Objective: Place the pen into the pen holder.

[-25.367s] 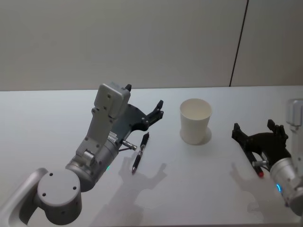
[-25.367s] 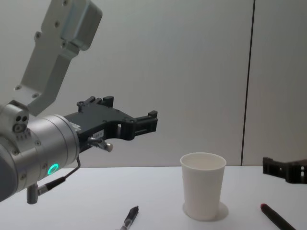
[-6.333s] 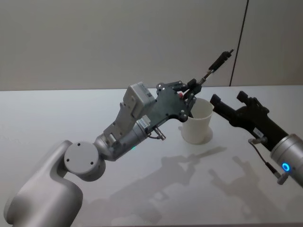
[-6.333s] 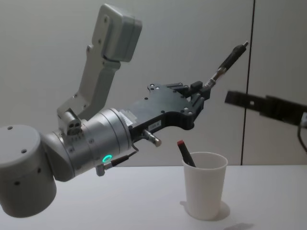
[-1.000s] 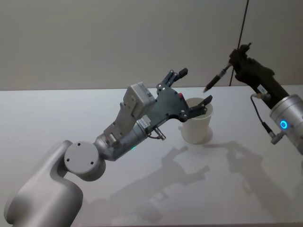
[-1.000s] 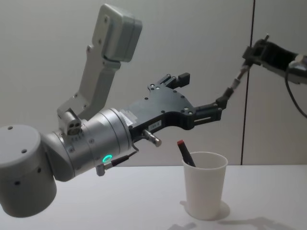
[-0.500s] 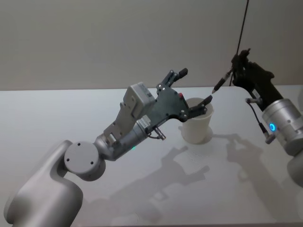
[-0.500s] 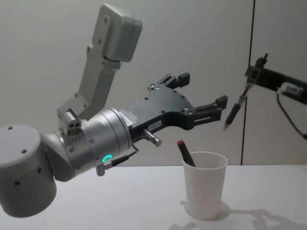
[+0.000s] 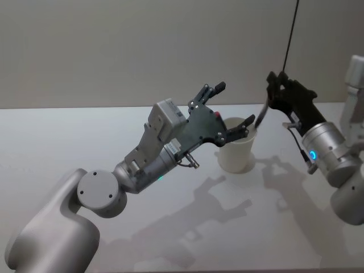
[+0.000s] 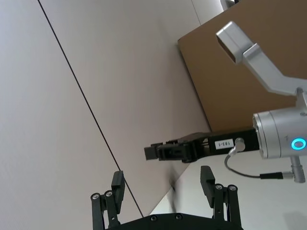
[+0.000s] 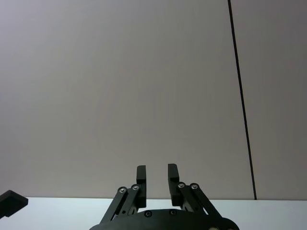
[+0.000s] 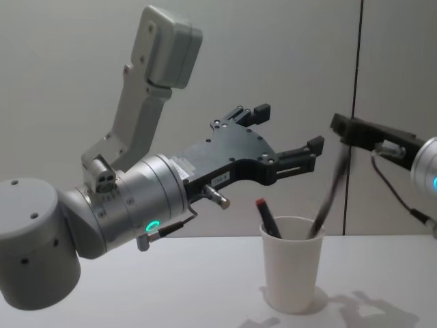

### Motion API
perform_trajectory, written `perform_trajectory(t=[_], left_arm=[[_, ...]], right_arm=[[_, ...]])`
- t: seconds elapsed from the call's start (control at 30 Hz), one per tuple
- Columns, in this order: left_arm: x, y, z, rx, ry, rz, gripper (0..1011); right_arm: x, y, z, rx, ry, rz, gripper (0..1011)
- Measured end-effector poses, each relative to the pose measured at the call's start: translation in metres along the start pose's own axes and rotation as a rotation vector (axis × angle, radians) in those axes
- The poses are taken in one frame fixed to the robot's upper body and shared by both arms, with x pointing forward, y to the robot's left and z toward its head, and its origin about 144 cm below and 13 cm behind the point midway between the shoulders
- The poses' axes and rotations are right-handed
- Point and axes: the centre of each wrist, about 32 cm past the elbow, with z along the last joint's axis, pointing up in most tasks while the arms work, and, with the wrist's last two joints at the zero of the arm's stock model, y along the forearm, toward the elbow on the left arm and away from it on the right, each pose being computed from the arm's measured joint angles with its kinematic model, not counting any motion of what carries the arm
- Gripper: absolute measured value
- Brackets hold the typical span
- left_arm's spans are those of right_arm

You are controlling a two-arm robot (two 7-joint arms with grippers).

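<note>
1. Pen first: the thin dark pen (image 12: 326,198) leans at a slant. Its low end is inside the cup and its top end is just under my right gripper (image 12: 339,124).
2. Where it goes: the pen holder, a plain white paper cup with a rolled rim (image 12: 292,273), stands on the pale table (image 12: 136,287), a bit to the right of the middle.
3. My right gripper is up above the right side of the cup. I put it there so the pen points down into the opening.
4. In the right wrist view, its two black fingers (image 11: 141,173) have a small gap between them with nothing in it. So I think it has let the pen go.
5. My left gripper (image 12: 289,127) hangs in the air over the left side of the cup. Its fingers are spread wide and it has nothing in it. It has no job here that I can see.
6. Another pen with a red tip (image 12: 266,215) leans on the left inside wall of the cup, so the dark pen takes the right side.
7. How the pen looks: long, skinny and dark at the ends, with a silvery middle. I cannot make out a cap or clip.
</note>
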Motion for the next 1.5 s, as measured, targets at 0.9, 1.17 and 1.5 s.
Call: perform_trajectory(t=[0.9,1.17,1.5], left_arm=[[0.000,0.000,0.000,0.000,0.000,0.000,1004],[0.000,0.000,0.000,0.000,0.000,0.000,1004],[0.000,0.000,0.000,0.000,0.000,0.000,1004]], right_arm=[[-0.004,0.011,-0.015,-0.031,-0.021,0.014,999],[-0.004,0.011,-0.016,-0.032,-0.022,0.015,1002],[-0.004,0.012,-0.016,-0.033,-0.023,0.017,1001]])
